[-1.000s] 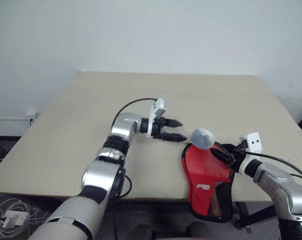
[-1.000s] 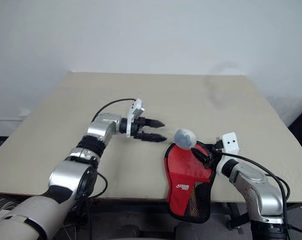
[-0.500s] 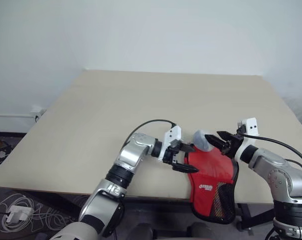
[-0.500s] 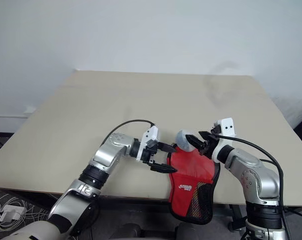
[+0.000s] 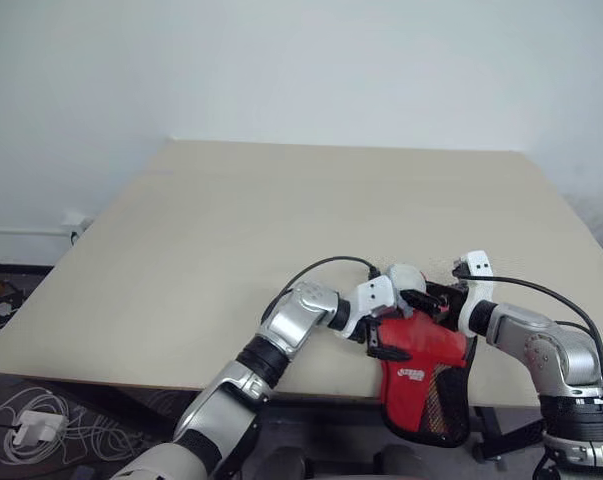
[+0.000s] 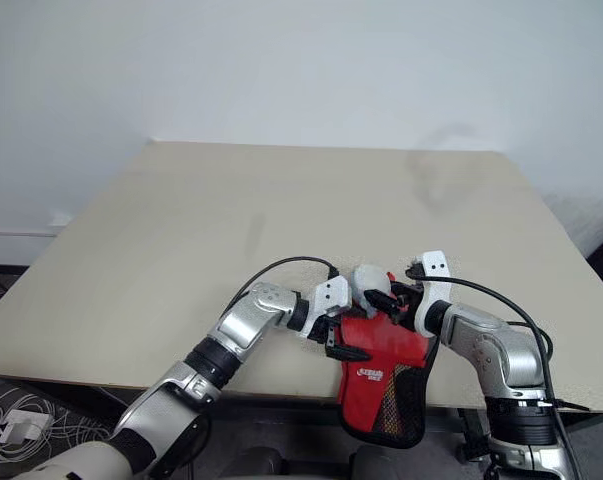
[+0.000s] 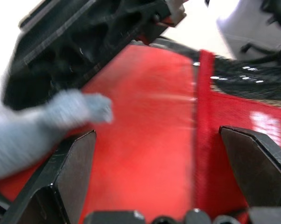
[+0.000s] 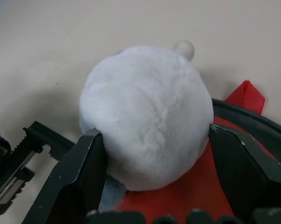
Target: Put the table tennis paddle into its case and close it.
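Beige table (image 5: 181, 250); red-faced case (image 5: 421, 375) overhanging edge; left gripper (image 5: 386, 335) wide, right gripper (image 8: 154, 154) around grey fluffy ball (image 8: 147, 116)

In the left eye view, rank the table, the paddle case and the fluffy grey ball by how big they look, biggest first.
1. The table, largest by far.
2. The paddle case, red showing through its clear side, hanging over the table's near edge.
3. The fluffy grey ball, smallest, partly hidden between the two grippers, so more of it may be covered.

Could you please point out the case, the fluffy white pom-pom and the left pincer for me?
case (image 6: 389, 405): right eye view, mesh at its narrow end.
fluffy white pom-pom (image 8: 147, 114): right wrist view, middle of the fluff.
left pincer (image 6: 353, 322): right eye view, between its fingertips.
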You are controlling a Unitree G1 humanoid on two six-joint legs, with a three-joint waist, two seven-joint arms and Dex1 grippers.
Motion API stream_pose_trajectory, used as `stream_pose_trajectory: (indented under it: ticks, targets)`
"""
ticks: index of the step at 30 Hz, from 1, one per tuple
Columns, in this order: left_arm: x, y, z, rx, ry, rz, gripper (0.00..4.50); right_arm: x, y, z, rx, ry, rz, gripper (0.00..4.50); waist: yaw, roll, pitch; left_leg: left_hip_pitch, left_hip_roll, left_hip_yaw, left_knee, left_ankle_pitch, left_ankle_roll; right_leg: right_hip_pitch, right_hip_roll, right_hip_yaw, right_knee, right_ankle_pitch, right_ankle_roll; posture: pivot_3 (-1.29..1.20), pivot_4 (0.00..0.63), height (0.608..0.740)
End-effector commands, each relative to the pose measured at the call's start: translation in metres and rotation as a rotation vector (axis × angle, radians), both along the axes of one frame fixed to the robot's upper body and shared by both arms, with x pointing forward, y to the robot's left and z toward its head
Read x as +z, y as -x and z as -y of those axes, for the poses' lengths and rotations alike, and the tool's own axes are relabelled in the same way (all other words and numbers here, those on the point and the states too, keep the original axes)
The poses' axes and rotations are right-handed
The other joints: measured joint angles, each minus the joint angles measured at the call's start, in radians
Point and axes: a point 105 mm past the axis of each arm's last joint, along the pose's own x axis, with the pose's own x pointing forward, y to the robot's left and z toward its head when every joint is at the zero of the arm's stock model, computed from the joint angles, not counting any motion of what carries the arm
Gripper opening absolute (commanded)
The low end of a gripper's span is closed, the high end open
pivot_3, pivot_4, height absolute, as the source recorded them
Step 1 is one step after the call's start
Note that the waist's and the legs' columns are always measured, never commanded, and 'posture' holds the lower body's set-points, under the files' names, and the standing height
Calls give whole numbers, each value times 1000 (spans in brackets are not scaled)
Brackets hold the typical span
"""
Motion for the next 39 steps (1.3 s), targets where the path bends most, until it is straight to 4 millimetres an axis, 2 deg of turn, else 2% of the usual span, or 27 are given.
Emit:
stream_pose_trajectory:
  ticks: [1, 3, 8, 11, 15, 19, 25, 30, 39]
  targets:
    - [2, -6, 5, 8, -15, 53, 4500, 6, -5, 3, -14, 15, 23, 3147, 0, 0, 0, 0, 0, 0, 0, 0, 0, 0, 0, 0, 0, 0, 0, 0, 0, 716]
    - [3, -9, 9, 29, -6, 48, 4500, 8, -8, 4, -29, 29, 46, 2640, 0, 0, 0, 0, 0, 0, 0, 0, 0, 0, 0, 0, 0, 0, 0, 0, 0, 716]
    - [0, -7, 10, 24, -28, 41, 4500, 19, -17, 11, -76, 19, 107, 869, 0, 0, 0, 0, 0, 0, 1, 0, 0, 1, 0, 0, 0, 0, 0, 0, 0, 716]
    - [-6, -4, 6, 15, -58, 35, 4500, 30, -24, 19, -118, 4, 147, 83, 0, 0, 0, 0, 0, 0, 1, 0, 0, 1, 0, 0, 0, 0, 0, 0, 0, 716]
    - [-12, -2, 2, 14, -94, 29, 4500, 42, -28, 21, -119, -12, 172, 20, 0, 0, 0, 0, 0, 0, 1, 0, 0, 0, 0, 0, 0, 0, 0, 0, 0, 716]
    - [-13, -1, 1, 14, -100, 18, 4500, 42, -25, 26, -103, 21, 168, 20, 0, 0, 0, 0, 0, 0, 0, 0, 0, 0, 0, 0, 0, 0, 0, 0, 0, 716]
    - [-15, 0, 1, 21, -113, 8, 4500, 42, -23, 62, -176, 101, 138, 20, 0, 0, 0, 0, 0, 0, 0, 0, 0, 0, 0, 0, 0, 0, 0, 0, 0, 716]
    - [-17, 1, 1, 24, -116, -2, 4500, 46, -28, 102, -338, 131, 108, 20, 1, 0, 0, 0, 0, 1, 1, 0, 0, 1, 0, -1, -1, 0, 0, 0, 0, 716]
    - [-18, 0, 2, 36, -116, -11, 4500, 55, -8, 134, -336, 218, 86, 20, 2, 1, 0, 0, 0, 1, 1, 0, 0, 2, -1, -1, -1, 0, 0, 0, 0, 716]
